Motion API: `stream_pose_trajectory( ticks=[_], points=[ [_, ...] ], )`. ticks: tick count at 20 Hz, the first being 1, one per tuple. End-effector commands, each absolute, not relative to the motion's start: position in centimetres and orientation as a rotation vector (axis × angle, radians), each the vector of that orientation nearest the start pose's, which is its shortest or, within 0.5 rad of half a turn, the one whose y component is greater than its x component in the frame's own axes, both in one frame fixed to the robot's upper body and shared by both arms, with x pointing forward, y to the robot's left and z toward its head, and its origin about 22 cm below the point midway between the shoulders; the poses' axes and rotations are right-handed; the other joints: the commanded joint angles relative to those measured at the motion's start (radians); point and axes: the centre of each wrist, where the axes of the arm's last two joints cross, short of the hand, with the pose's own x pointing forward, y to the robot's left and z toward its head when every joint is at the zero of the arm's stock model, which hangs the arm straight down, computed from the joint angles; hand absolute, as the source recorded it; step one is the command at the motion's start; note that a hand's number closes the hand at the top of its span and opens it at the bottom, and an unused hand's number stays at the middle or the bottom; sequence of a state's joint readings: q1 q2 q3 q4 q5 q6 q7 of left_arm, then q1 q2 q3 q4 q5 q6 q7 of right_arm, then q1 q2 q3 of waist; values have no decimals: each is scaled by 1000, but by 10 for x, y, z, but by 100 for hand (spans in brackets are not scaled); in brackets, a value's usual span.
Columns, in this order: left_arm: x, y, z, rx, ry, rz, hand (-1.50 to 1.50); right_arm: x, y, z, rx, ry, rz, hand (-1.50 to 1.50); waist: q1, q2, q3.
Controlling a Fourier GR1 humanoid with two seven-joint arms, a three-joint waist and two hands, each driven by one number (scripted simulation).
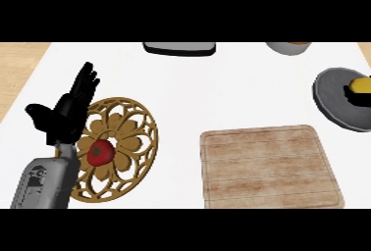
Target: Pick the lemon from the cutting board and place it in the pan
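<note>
1. The lemon (360, 84) is off the cutting board (270, 166). It lies in the pan (334, 100), up and to the right of the board, partly cut by the view's edge.
2. A dark shape touching the lemon is probably your right hand (353, 95). You cannot tell whether it is clasping the fruit or open.
3. If that hand lifts away while clasping, the lemon may ride out over the pan's rim and roll toward the board.
4. A low retreat could catch the rim and shove the pan.
5. As far as you can see, the pan holds only the lemon.
6. Left of the board, a carved wooden trivet (127, 169) carries a tomato (100, 152). Your left hand (69, 110) rests beside it, farther from the board, open and holding nothing.
7. Beyond the board's far edge sit a dark tray (179, 48) and a bowl (288, 47). You cannot make out their contents.
</note>
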State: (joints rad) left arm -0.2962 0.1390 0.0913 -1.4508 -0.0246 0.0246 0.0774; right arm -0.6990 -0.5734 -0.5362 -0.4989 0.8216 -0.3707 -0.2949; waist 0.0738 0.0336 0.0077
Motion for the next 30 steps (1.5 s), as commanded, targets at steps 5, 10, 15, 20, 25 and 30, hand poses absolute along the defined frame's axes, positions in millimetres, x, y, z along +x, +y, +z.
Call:
stream_pose_trajectory(
  ticks=[5, 10, 15, 20, 25, 30],
  points=[
    [309, 257, 58, 145, -1668, -98, 0, 346, -460, 36, -878, -1251, 317, -150, 15, 7, 2],
    [309, 252, 59, 126, -1665, -117, 0, 349, -461, 39, -831, -1318, 312, -150, 20, 6, 2],
    [306, 263, 54, 158, -1648, -84, 0, 336, -479, 41, -836, -1515, 175, -150, -14, -3, 2],
    [308, 268, 50, 169, -1642, -72, 0, 329, -481, 32, -727, -1633, -51, -150, -40, -12, -1],
    [293, 285, 56, 178, -1638, -70, 0, 280, -525, 25, -523, -1683, -45, -150, -56, -29, -4],
    [301, 288, 55, 220, -1611, -52, 0, 236, -559, 30, -431, -1738, -22, -150, -73, -32, -6]
  ],
)
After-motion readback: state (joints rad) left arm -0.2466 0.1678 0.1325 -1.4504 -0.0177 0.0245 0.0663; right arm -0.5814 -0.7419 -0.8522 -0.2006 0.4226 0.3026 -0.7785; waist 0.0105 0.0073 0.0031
